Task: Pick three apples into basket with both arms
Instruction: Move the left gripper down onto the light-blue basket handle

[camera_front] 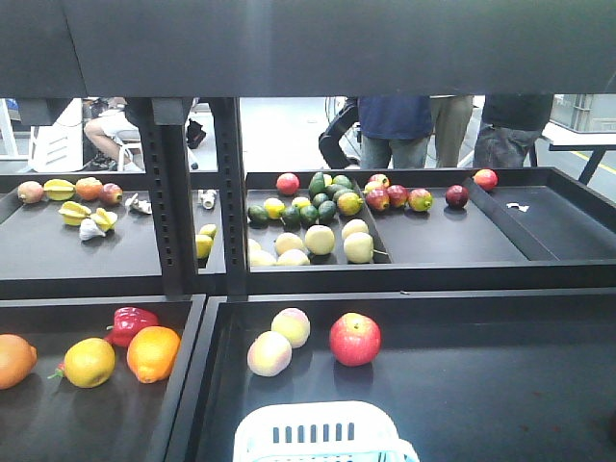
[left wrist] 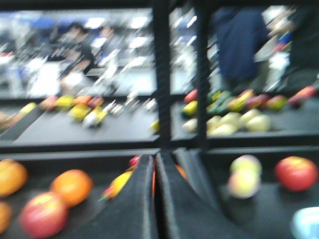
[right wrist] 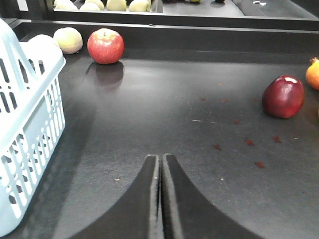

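In the front view, a red apple (camera_front: 354, 339) is seen on the near right tray (camera_front: 500, 404). It is glossy, with a yellowish blush around the stem dimple, and two pale peaches (camera_front: 270, 354) lie just beside it on the left. Only the slotted top rim of the basket (camera_front: 322, 433) is shown, at the bottom edge, in front of the apple and apart from it. An orange (camera_front: 153, 353), a lemon (camera_front: 89, 363) and a red pepper (camera_front: 132, 324) are shown on the near left tray. The grippers are seen only in the wrist views.

The left wrist view is badly blurred. The left gripper (left wrist: 155, 172) is seen with its fingers pressed together and nothing between them, above the near left tray. The red apple (left wrist: 296, 173) is shown far to the right, and a corner of the basket (left wrist: 306, 224) below it.

In the right wrist view, the right gripper (right wrist: 160, 164) is likewise closed on nothing, low over the tray. The pale blue basket (right wrist: 30, 124) is shown at the left, the red apple (right wrist: 105, 46) beyond it by the tray's far wall. A dark red apple (right wrist: 283, 96), missing from the other views, lies well to the right.
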You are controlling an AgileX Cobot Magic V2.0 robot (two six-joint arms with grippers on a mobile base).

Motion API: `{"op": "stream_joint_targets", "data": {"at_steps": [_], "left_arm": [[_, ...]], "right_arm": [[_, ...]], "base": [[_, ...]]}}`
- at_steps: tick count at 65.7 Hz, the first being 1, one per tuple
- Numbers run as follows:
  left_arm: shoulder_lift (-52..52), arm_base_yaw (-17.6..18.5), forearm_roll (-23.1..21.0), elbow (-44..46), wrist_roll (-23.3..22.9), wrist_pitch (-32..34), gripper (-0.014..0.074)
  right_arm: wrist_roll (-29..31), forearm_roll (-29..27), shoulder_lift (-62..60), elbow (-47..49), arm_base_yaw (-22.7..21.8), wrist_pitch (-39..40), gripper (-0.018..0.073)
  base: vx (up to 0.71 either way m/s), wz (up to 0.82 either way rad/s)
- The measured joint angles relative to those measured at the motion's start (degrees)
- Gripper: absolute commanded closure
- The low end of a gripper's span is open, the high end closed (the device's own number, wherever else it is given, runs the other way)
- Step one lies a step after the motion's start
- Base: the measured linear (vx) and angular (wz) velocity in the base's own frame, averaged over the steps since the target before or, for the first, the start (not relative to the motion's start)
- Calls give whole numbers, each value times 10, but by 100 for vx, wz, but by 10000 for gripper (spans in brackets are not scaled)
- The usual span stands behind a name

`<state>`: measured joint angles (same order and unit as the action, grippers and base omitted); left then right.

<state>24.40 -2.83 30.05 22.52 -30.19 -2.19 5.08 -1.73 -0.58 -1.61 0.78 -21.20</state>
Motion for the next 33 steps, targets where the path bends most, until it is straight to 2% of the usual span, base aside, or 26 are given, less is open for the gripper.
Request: {"op": "stream_joint_targets", "data": {"at_steps": [6, 12, 14, 18, 20, 26, 29, 33], "left_arm": [[57, 13, -6, 78, 43, -81, 603], [110, 42, -62, 152, 148, -165, 603], [129, 55, -92, 171, 188, -190, 603], [163, 77, -184, 210, 288, -248, 603], [180, 87, -234, 228, 357, -277, 603], [218, 101, -355, 263, 488, -317, 603], [228, 101, -408, 272, 532, -319, 603], [233, 101, -466, 279, 560, -317, 603]], "right_arm": [[0, 0, 0, 0, 0, 0, 564], [0, 0, 0, 0, 0, 0, 564], [0, 0, 0, 0, 0, 0, 564], [0, 0, 0, 0, 0, 0, 564], [0, 0, 0, 0, 0, 0, 564], [0, 0, 0, 0, 0, 0, 564], [0, 0, 0, 0, 0, 0, 564], [0, 0, 0, 0, 0, 0, 564]], "base": [[0, 0], [0, 0], [0, 0], [0, 0], [0, 0], [0, 0], [0, 0], [0, 0]]}}
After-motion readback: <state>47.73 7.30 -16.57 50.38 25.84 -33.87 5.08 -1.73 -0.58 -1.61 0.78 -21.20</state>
